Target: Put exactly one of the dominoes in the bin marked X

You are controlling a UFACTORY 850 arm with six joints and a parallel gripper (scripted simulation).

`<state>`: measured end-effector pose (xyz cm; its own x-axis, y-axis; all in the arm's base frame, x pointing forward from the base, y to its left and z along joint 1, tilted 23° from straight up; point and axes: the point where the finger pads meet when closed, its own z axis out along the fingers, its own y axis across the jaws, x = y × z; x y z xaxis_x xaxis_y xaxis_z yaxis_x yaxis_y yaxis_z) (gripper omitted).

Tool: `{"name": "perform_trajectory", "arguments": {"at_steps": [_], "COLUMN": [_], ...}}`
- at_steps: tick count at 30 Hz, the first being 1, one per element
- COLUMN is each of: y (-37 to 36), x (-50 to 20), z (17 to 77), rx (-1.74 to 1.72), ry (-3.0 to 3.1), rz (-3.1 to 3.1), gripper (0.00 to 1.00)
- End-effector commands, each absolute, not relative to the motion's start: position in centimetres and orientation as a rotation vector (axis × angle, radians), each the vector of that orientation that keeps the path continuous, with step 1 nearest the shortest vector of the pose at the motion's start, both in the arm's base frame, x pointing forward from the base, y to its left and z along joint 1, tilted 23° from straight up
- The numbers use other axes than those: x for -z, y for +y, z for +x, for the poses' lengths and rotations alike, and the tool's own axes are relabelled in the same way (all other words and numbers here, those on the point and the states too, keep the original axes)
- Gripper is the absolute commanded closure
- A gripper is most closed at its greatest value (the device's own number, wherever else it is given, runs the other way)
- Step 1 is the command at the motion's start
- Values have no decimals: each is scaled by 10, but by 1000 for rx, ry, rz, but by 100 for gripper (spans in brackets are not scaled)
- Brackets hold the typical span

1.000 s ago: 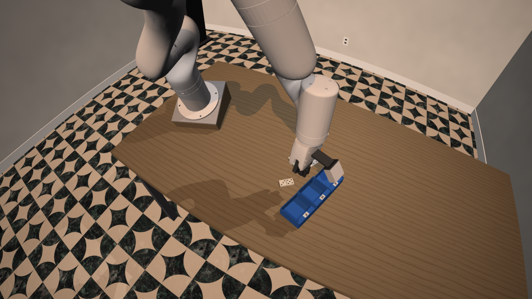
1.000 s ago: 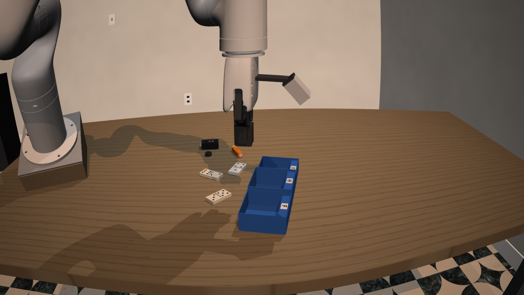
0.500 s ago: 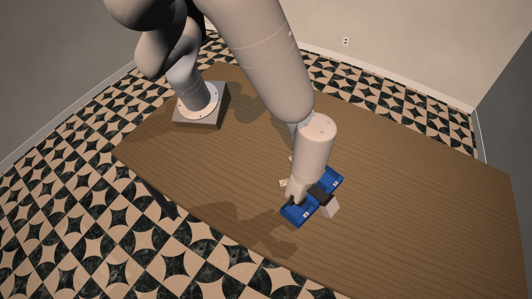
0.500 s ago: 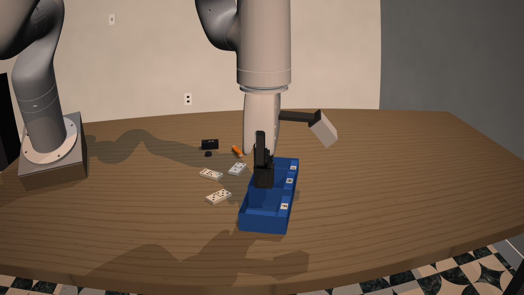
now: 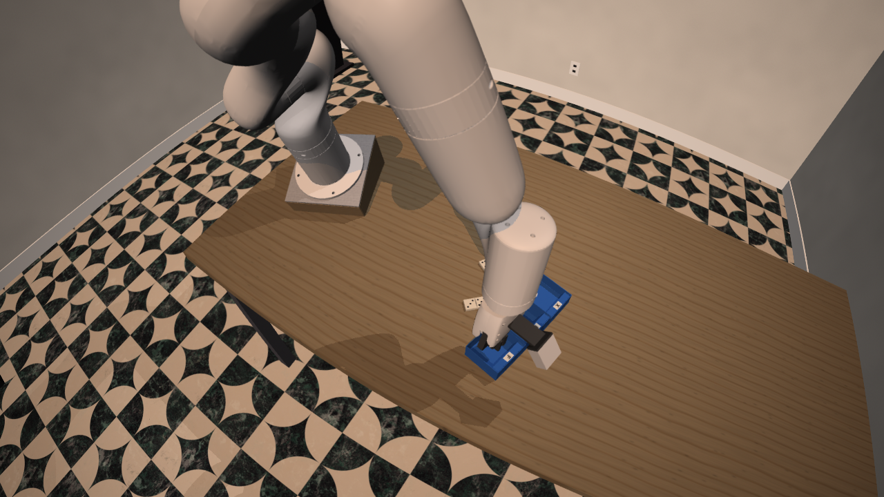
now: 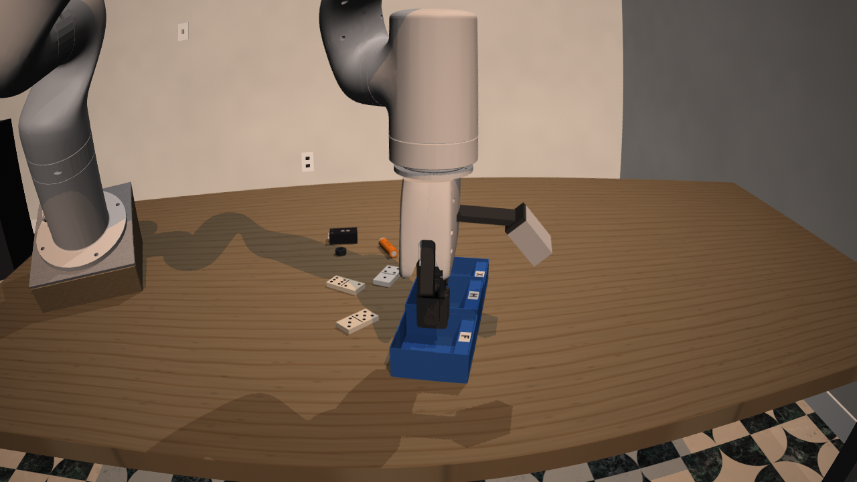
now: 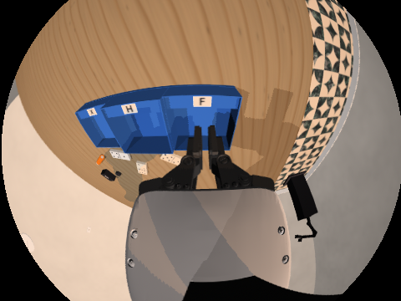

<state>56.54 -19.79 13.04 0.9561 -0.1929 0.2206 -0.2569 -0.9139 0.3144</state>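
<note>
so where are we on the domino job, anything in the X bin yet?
Nothing done: all three dominoes lie on the table, and no bin shows one. In hand: nothing; the gripper is shut and empty, low over the F bin. Left: pick one domino, drop it in the X bin, release.

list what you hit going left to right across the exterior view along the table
arm base → black box → orange battery → gripper → label F

Orange cylinder (image 6: pixel 388 246), black block (image 6: pixel 343 235) and small black ring (image 6: pixel 341 251) on table (image 6: pixel 629 311).
</note>
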Motion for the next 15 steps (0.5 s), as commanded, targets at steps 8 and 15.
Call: {"name": "perform_trajectory", "arguments": {"at_steps": [8,15], "y": [-209,-211], "x": [-103,-98], "z": [570,571], "rx": [-267,-266], "ry": [-328,-328], "rz": [2762,2762], "gripper": [93,93]}}
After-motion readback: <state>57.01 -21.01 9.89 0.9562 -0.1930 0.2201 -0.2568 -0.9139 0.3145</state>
